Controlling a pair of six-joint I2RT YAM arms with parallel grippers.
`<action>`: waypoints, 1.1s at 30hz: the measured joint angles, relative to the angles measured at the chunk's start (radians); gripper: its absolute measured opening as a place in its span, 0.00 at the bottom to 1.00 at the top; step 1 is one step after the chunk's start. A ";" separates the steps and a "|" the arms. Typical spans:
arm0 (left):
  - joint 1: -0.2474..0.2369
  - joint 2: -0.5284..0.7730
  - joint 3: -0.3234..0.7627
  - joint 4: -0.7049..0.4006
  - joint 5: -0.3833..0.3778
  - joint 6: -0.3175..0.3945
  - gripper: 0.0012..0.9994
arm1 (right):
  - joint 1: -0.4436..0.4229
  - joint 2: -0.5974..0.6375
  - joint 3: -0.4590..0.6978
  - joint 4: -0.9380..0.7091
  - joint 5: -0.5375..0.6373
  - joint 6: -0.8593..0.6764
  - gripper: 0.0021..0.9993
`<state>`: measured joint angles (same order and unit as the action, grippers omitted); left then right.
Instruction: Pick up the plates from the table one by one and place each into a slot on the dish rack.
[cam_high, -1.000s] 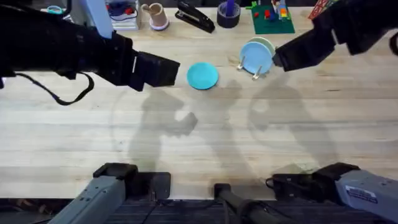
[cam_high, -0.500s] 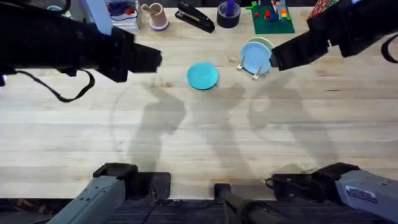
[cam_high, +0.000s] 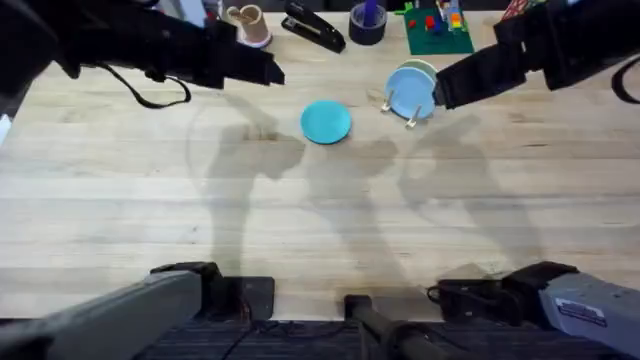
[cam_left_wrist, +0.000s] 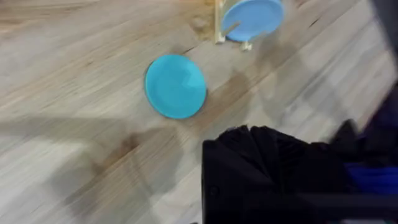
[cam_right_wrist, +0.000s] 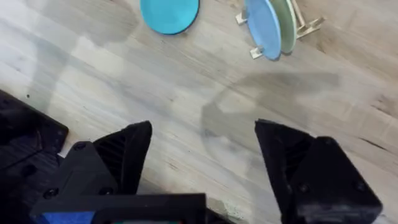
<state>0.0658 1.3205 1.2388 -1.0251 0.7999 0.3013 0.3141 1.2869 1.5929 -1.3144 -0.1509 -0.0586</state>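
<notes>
The pale butcher-block table lies bare along its near edge, where the two arm bases sit, and only shadows cross its middle planks. Toward the far edge, about mid-width, the turquoise plate lies flat. Just right of it stands the dish rack, holding a light blue plate upright with a pale green plate in the slot behind.

The left gripper hovers left of the turquoise plate and slightly beyond it; its jaws are shut. The right gripper has its fingers wide apart and hangs by the rack's right side.

The turquoise plate looks like the last one. A flat disc gives little to pinch, so come down on its rim, lift, turn it upright, then slide it into a free slot.

Along the far edge sit a stapler, a cup and a green baseplate.
</notes>
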 joint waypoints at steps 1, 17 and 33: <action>0.020 0.022 0.000 0.003 0.037 0.006 0.04 | 0.000 0.000 0.000 0.000 0.000 0.001 1.00; 0.066 0.441 0.000 0.087 0.321 0.101 0.04 | 0.000 0.000 0.000 0.000 0.000 0.011 1.00; -0.015 0.572 0.000 0.257 0.233 0.036 0.04 | 0.000 0.000 0.000 0.000 0.000 0.034 1.00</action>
<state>0.0509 1.8926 1.2388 -0.7685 1.0325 0.3370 0.3141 1.2869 1.5929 -1.3148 -0.1509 -0.0246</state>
